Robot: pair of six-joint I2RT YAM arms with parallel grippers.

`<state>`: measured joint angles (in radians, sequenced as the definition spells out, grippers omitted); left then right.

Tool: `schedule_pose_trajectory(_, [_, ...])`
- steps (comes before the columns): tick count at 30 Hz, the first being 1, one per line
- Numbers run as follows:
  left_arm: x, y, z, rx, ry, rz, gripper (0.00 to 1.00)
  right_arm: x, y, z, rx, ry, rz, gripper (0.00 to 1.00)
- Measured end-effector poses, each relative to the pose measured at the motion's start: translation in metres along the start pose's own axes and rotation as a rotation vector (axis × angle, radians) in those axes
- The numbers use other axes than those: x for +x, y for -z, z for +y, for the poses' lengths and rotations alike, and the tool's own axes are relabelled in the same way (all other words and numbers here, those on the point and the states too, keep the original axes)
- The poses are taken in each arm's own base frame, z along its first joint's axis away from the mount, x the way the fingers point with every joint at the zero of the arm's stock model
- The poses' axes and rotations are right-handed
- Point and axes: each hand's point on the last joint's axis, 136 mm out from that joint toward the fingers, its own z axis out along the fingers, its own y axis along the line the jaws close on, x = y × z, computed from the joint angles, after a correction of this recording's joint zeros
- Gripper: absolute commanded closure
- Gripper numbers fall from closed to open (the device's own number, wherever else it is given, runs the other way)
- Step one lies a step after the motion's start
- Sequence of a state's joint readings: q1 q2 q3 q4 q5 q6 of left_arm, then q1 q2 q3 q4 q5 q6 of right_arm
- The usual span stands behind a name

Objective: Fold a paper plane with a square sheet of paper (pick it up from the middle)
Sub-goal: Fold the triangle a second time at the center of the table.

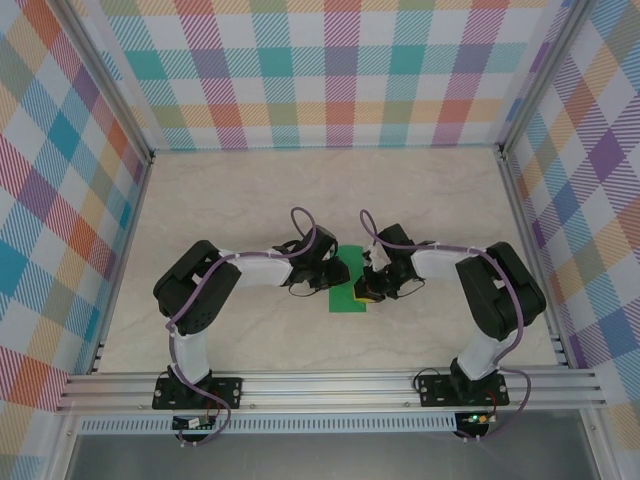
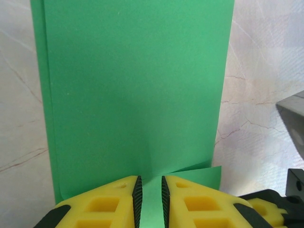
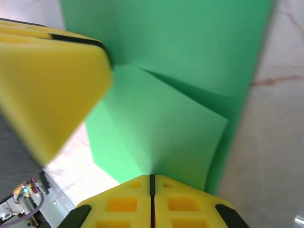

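Observation:
The square sheet of paper [image 1: 346, 300] is bright green and lies on the table between my two grippers. In the left wrist view the sheet [image 2: 137, 85] is a tall rectangle folded double. My left gripper [image 2: 149, 179] rests at its near edge, jaws a narrow gap apart, with green paper showing in the gap. My right gripper [image 3: 152, 176] is shut on a corner flap [image 3: 161, 128] of the sheet, lifted off the layer below. A yellow finger [image 3: 47, 80] of the left gripper stands close at the upper left. A paper plane is out of view.
The table top [image 1: 250, 190] is pale marble. Plaid walls [image 1: 330, 70] close the back and both sides. An aluminium rail [image 1: 330, 385] runs along the near edge by the arm bases. Both arms [image 1: 200, 285] bend inward toward the middle.

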<state>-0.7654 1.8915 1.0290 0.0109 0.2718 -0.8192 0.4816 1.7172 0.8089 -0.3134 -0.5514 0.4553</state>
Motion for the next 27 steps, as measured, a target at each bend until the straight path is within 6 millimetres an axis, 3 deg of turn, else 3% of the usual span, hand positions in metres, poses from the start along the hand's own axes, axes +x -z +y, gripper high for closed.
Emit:
schedule_pose_trajectory(15, [0.001,0.0,-0.001,0.003,0.0,0.003,0.79,0.006,0.006,-0.006,0.052,0.021,-0.001,0.88])
schedule_pose_trajectory(21, [0.0,0.0,-0.001,0.004,0.0,0.003,0.79,0.008,0.022,0.012,0.006,0.037,-0.029,0.88])
schedule_pose_trajectory(27, [0.0,-0.001,0.0,0.004,0.0,0.003,0.79,0.006,0.01,0.022,-0.02,0.016,0.008,0.85])
